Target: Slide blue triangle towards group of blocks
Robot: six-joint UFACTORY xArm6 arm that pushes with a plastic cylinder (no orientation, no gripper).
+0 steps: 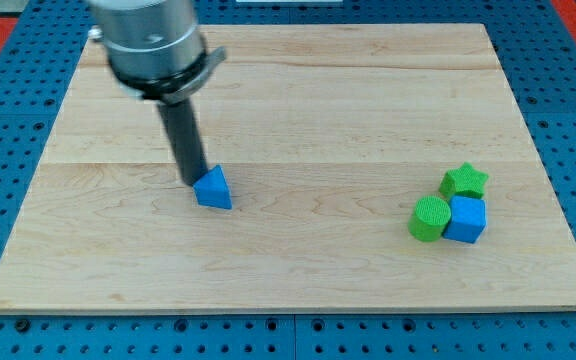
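A blue triangle (214, 189) lies on the wooden board (298, 110), left of the middle. My tip (195, 181) sits at the triangle's left edge, touching or almost touching it. A group of three blocks lies at the view's right: a green star (465, 180), a green cylinder (430, 218) and a blue cube (466, 219), all close together. The group is far to the right of the triangle and slightly lower in the view.
The board rests on a blue perforated surface (8, 90). The arm's grey body (153, 40) hangs over the board's upper left.
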